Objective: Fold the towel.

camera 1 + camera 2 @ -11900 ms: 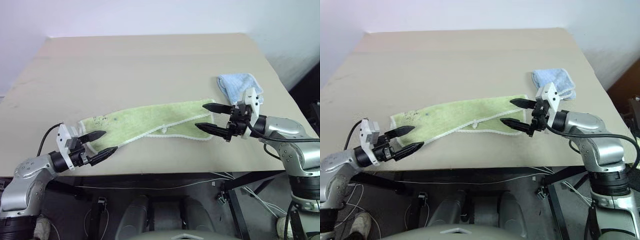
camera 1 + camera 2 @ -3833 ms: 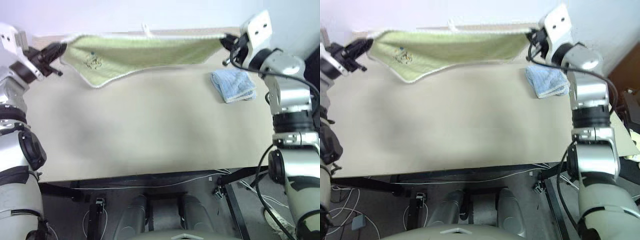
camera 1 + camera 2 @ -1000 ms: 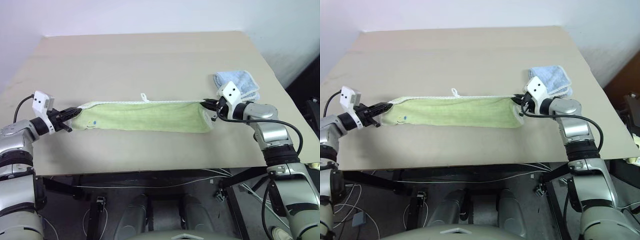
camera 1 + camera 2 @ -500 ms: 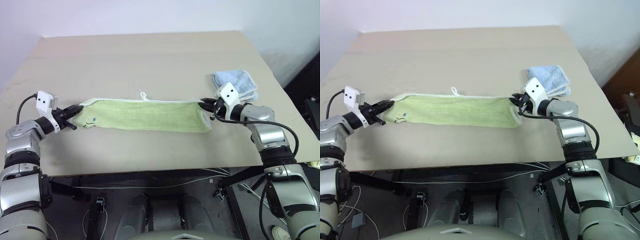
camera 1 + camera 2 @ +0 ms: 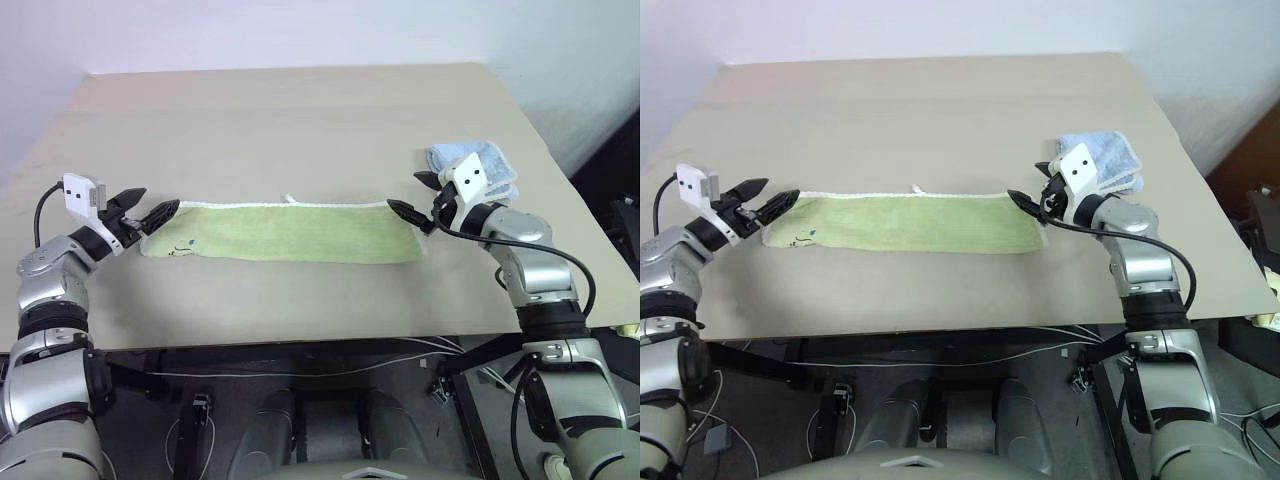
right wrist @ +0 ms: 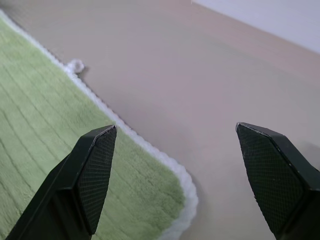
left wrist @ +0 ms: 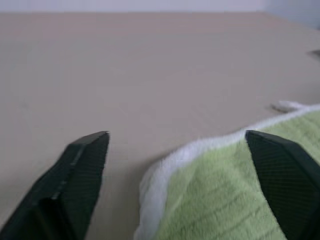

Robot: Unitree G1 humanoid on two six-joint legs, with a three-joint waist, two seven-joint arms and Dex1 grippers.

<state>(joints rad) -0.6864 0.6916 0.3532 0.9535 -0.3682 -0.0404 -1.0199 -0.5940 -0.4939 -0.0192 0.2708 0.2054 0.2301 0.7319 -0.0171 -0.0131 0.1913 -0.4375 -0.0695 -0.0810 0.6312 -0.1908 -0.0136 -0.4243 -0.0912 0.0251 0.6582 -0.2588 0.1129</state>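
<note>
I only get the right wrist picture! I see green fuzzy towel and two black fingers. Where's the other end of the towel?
Observer: The towel lies flat in a long strip on the table, and its other end sits in front of the left gripper, which is open.
Child: Is the robot holding it anywhere?
Observer: No. The right gripper is open too, so the towel lies free.
Child: Is there anything else on the table?
Observer: Yes, a folded blue cloth sits just behind the right gripper, apart from the towel.
</note>
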